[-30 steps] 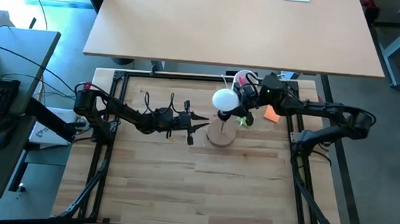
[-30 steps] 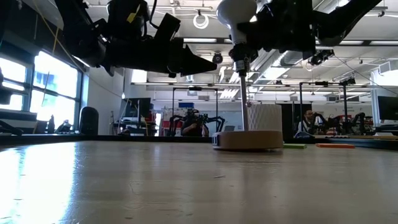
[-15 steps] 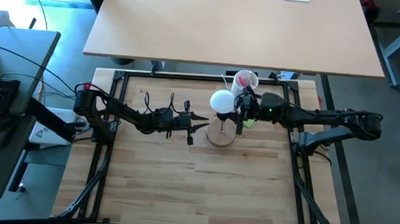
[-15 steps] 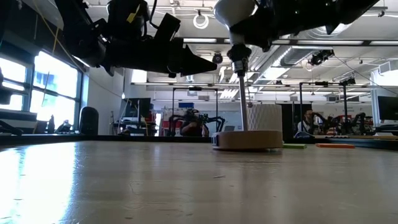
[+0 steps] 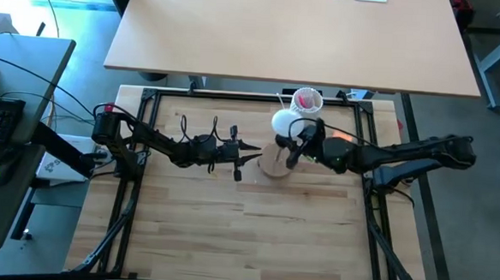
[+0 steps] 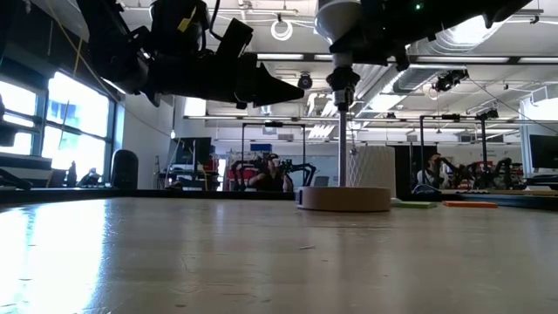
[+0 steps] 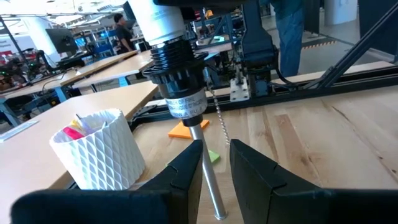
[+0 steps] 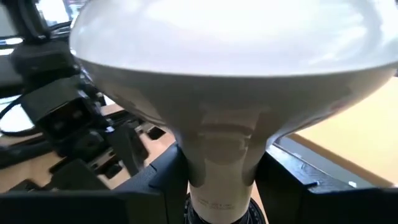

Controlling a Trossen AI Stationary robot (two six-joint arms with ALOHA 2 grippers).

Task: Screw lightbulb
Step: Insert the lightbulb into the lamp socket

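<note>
The left gripper's fingers (image 7: 186, 171) stand slightly apart short of the thin metal post (image 7: 210, 186) under the black socket (image 7: 180, 81), with nothing between them. That left gripper (image 5: 247, 156) reaches in from the left toward the round wooden base (image 5: 274, 165), which sits mid-table.

Right of it, the lightbulb (image 5: 285, 123) stands upright on top of the socket, its neck seated in the socket's mouth with the round globe upward. The right gripper (image 5: 299, 145) comes in from the right, and its fingers (image 8: 161, 177) are pressed against the bulb's neck on both sides, gripping it.

Just beyond the stand, on the far side, is the white ribbed cup (image 5: 307, 100), with an orange scrap (image 7: 188, 129) lying on the table near it.

As I judge it, the bulb is already placed in the socket and the turning is under way. How deep the thread sits is hidden, so tightening and releasing probably remain.
</note>
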